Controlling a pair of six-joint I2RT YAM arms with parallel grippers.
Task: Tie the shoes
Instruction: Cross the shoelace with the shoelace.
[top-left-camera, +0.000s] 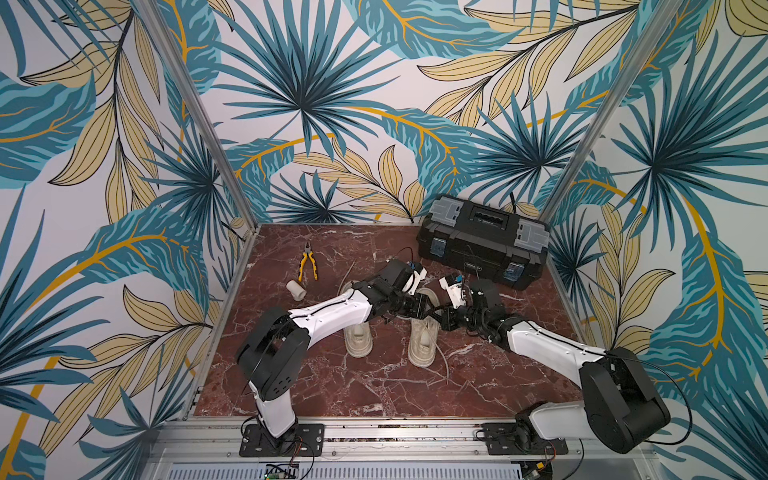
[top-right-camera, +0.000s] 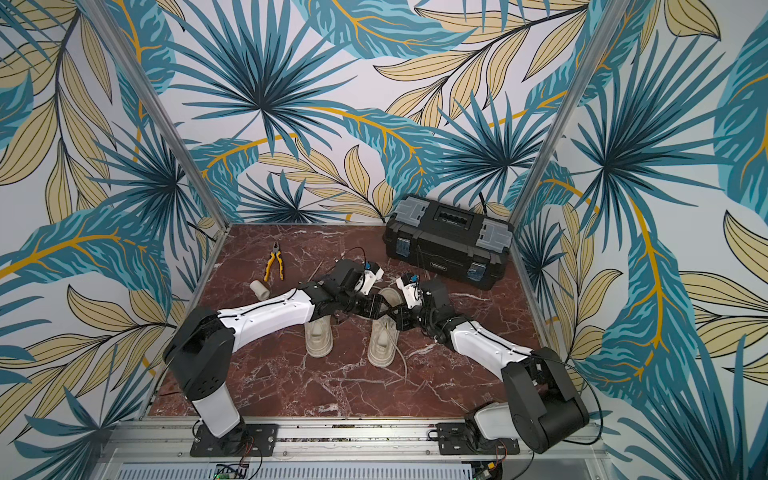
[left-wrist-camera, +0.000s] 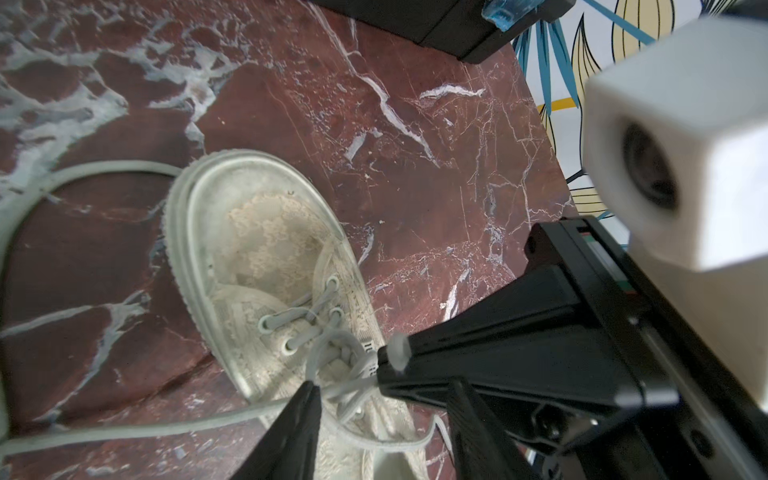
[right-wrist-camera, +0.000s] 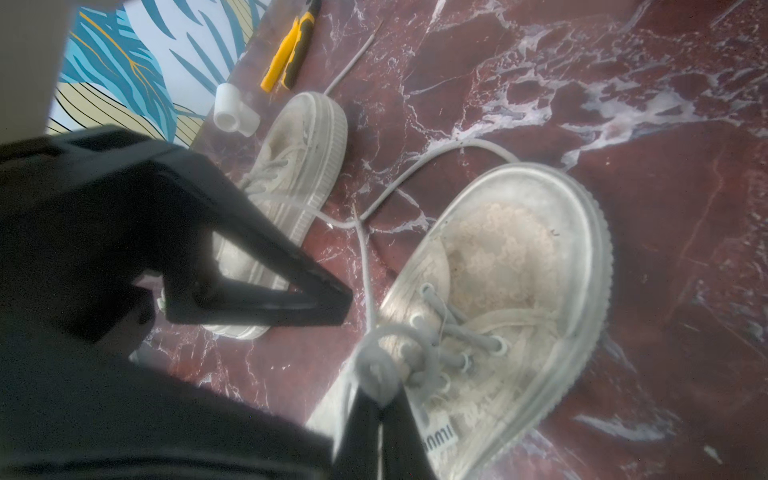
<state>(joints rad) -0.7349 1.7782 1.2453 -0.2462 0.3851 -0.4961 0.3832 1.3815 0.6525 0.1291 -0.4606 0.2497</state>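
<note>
Closed toolbox (top-left-camera: 482, 245), contents hidden, right hand (right-wrist-camera: 376, 399) pinching lace (right-wrist-camera: 376, 365), left hand (left-wrist-camera: 384, 388) spread over shoe (left-wrist-camera: 266, 232)

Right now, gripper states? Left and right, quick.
Left gripper: open, jaws apart, nothing visibly held.
Right gripper: closed on the lace.

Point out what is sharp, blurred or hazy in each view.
In both top views: evenly lit, the toolbox clear. Left wrist view: the shoe is sharp, the white camera housing nearby soft. Right wrist view: the right arm's fingers and the lace loop they pinch are blurred; the marble table looks hazy.
</note>
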